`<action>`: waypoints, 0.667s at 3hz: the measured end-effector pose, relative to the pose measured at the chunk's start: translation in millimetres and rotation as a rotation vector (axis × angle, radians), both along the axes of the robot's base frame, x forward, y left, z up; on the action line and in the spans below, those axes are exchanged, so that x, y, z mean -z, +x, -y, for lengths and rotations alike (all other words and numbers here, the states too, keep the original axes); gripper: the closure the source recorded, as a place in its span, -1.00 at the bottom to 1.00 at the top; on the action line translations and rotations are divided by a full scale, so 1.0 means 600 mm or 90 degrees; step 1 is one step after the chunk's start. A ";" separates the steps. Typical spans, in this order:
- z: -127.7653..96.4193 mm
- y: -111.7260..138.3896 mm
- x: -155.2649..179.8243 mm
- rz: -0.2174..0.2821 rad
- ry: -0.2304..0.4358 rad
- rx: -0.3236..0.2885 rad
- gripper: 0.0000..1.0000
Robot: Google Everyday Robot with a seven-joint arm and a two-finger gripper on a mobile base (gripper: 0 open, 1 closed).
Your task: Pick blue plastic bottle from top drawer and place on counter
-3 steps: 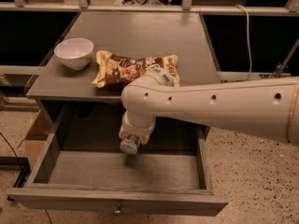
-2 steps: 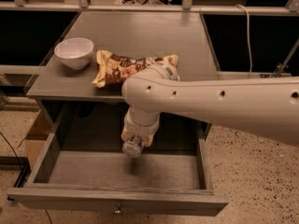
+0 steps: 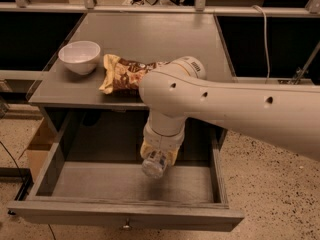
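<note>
The top drawer (image 3: 100, 184) stands pulled open below the counter (image 3: 150, 39). My gripper (image 3: 158, 156) hangs from the big white arm above the drawer's middle. It is shut on the blue plastic bottle (image 3: 153, 165), a small clear bottle whose end points toward the camera. The bottle is held above the drawer floor and below the level of the counter top. The arm hides the rest of the bottle and the counter's front right part.
A white bowl (image 3: 79, 57) stands at the counter's left front. A brown and yellow snack bag (image 3: 122, 74) lies beside it, partly behind the arm. A cardboard box (image 3: 37, 146) sits on the floor left of the drawer. Dark shelving flanks the table.
The gripper with the bottle has shifted a little to the right and risen off the drawer floor. The arm now covers more of the snack bag.
</note>
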State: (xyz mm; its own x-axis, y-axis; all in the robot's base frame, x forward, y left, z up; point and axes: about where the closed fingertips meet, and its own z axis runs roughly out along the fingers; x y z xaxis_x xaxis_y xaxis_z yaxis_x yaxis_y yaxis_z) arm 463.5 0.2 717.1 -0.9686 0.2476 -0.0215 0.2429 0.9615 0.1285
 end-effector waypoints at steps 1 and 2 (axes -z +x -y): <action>0.006 -0.007 -0.005 -0.002 -0.003 0.002 1.00; 0.025 -0.030 -0.022 -0.009 -0.014 0.008 1.00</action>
State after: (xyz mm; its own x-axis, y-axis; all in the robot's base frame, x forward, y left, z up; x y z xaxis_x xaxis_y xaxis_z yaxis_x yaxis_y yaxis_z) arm 445.4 -14.8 730.2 -0.9659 0.2587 -0.0132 0.2560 0.9610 0.1042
